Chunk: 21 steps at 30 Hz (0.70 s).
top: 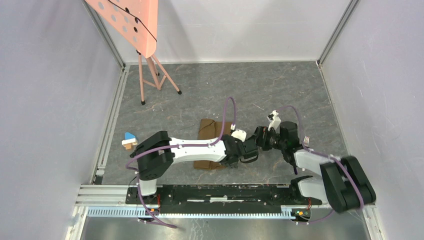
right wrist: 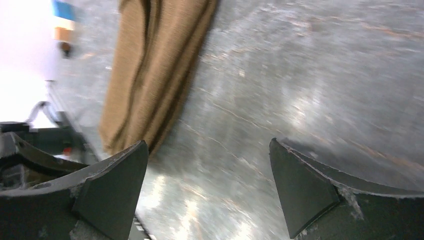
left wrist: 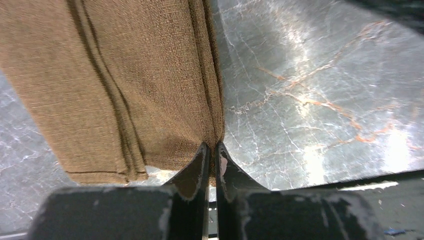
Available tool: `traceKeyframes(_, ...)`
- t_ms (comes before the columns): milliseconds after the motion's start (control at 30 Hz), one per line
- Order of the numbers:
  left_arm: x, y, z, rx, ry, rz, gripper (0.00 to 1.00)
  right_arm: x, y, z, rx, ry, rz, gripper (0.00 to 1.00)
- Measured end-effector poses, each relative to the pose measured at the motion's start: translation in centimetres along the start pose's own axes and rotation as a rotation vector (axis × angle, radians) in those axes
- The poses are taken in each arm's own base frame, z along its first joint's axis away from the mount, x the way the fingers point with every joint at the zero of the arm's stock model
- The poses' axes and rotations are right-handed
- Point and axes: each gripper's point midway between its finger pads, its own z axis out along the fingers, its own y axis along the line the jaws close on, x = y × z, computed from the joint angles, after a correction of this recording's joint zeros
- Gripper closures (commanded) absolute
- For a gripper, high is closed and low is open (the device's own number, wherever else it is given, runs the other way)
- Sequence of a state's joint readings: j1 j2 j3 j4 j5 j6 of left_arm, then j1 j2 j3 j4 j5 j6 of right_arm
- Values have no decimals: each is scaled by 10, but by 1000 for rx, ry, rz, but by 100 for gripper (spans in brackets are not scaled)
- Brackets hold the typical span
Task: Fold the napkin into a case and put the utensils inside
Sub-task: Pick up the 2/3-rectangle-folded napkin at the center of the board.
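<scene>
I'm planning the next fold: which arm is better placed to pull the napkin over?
Left. The left fingers are pinched shut on the napkin edge; the right fingers stand open over the table beside it.

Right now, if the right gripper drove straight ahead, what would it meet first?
Probably the bare tabletop: the right gripper points along a line just right of the napkin, though depth is unclear.

Marbled grey table (top: 225, 85) carries folded napkin (top: 207, 128), small block (top: 130, 140).
</scene>
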<state>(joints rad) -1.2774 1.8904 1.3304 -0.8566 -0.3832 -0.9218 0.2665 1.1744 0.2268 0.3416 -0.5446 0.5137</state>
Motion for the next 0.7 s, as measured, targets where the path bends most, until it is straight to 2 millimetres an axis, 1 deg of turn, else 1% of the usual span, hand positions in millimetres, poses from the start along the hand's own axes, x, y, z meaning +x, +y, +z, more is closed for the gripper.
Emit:
traceKeyframes(67, -7, 1, -11, 18, -27, -7, 98, -3, 9, 10, -60, 16, 68, 2)
traceKeyframes(167, -16, 3, -22, 36, -58, -18, 98, -3, 23, 22, -143, 39, 167, 2)
traceKeyframes(233, -19, 5, -25, 38, -69, -23, 98, -1, 32, 27, -178, 55, 213, 2)
traceKeyframes(333, -18, 7, -24, 33, -69, -21, 98, 7, 49, 37, -225, 99, 267, 2)
traceKeyframes(400, -16, 8, -24, 29, -66, -20, 98, 13, 59, 42, -246, 121, 295, 5)
traceKeyframes(500, -16, 8, -23, 29, -66, -19, 98, 20, 69, 49, -259, 141, 330, 11)
traceKeyframes(667, -16, 8, -24, 30, -67, -10, 98, 21, 72, 58, -250, 133, 377, 20)
traceKeyframes(700, -17, 8, -25, 32, -69, -9, 98, 20, 71, 60, -242, 126, 387, 24)
